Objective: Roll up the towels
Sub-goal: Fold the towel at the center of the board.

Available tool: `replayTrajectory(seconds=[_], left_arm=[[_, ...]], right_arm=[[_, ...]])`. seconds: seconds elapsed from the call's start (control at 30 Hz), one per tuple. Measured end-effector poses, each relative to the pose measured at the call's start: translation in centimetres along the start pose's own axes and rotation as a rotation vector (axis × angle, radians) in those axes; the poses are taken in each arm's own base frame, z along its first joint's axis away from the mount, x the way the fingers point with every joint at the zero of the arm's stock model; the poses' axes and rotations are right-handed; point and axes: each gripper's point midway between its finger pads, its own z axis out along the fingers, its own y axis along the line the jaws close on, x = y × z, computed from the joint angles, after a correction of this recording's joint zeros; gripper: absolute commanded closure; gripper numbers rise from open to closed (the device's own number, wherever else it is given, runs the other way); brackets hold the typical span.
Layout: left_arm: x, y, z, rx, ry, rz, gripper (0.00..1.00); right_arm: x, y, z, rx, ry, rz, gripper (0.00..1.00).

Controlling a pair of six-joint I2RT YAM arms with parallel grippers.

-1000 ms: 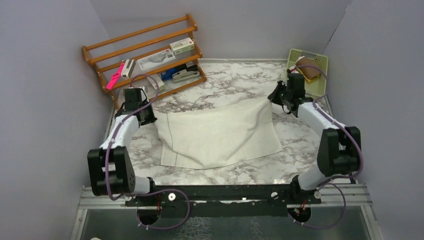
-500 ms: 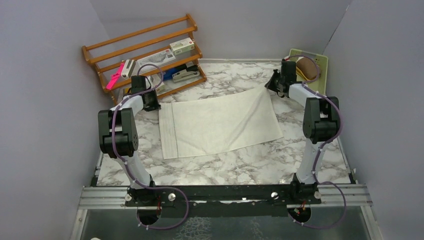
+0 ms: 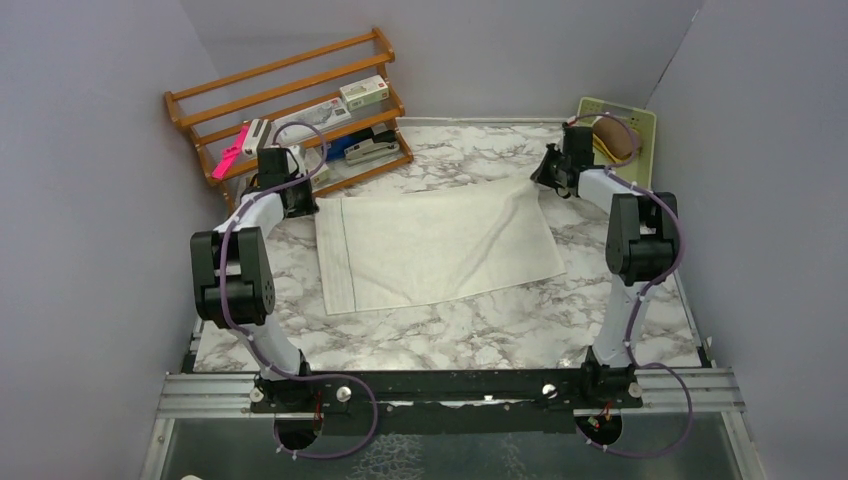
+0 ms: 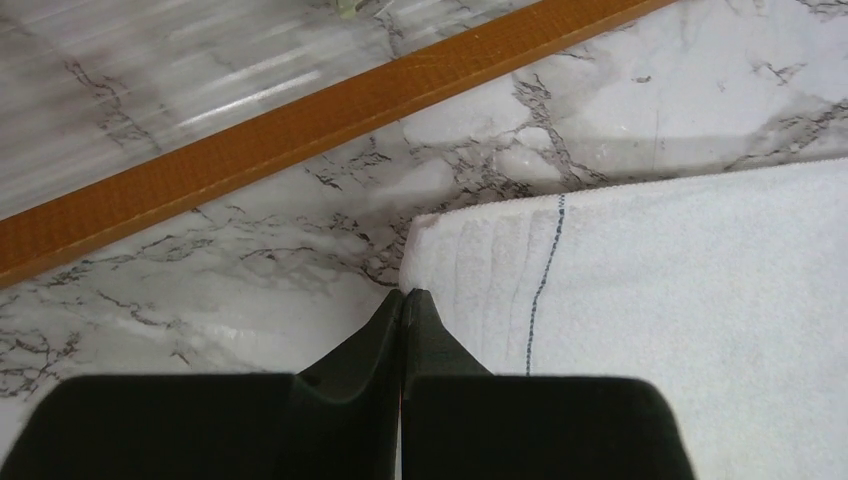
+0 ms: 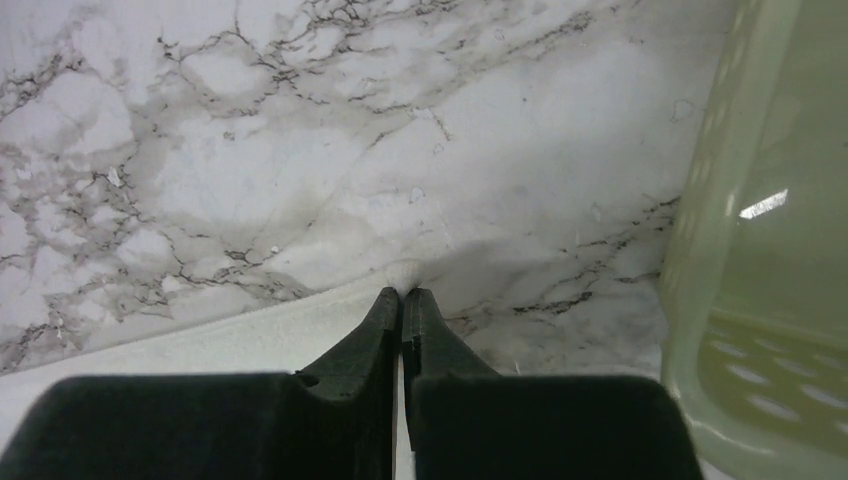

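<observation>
Cream towel (image 3: 440,250) spread mid marble surface (image 3: 450,335), far corners pinched by left claw (image 4: 402,296) and right claw (image 5: 402,293), both clamped tight. Probably tensioning out the diagonal wrinkle for a flat start before rolling. Mustard towel (image 3: 613,138) parked in green basket (image 3: 645,122), far right.
</observation>
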Motion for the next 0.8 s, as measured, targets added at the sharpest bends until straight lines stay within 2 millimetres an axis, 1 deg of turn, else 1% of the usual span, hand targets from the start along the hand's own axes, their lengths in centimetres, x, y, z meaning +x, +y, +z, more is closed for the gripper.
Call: replayTrajectory(seconds=[0.1,0.2,0.27,0.37,0.47,0.57,0.7,0.8], left_arm=[[-0.3,-0.5,-1.7,0.011,-0.032,0.009,1.00],[-0.5,-1.0,-3.3,0.020,-0.066,0.018,1.00],[-0.5,-1.2,-4.5,0.021,-0.092,0.031,1.00],[-0.6,-1.2,-5.5,0.010,-0.115,0.051,1.00],[-1.0,-0.9,-5.6,0.003,-0.130,0.059,1.00],[-1.0,0.1,-5.1,-0.013,-0.123,0.036,1.00],[-0.9,1.2,-3.7,-0.029,-0.097,0.005,1.00],[-1.7,1.4,-3.0,-0.033,-0.099,0.005,1.00]], right_arm=[[1.0,-0.6,-0.8,0.011,0.016,0.004,0.99],[1.8,-1.1,-2.2,0.019,0.024,0.010,0.99],[1.8,-1.1,-3.1,0.019,0.018,0.010,0.99],[1.1,-0.7,-4.2,0.009,-0.005,0.008,0.99],[0.0,-0.1,-4.7,-0.006,-0.036,0.004,0.99],[-0.9,0.3,-4.7,-0.019,-0.063,0.000,0.99],[-2.5,0.9,-4.0,-0.034,-0.090,-0.006,0.99],[-3.5,1.4,-3.1,-0.050,-0.102,-0.018,0.99]])
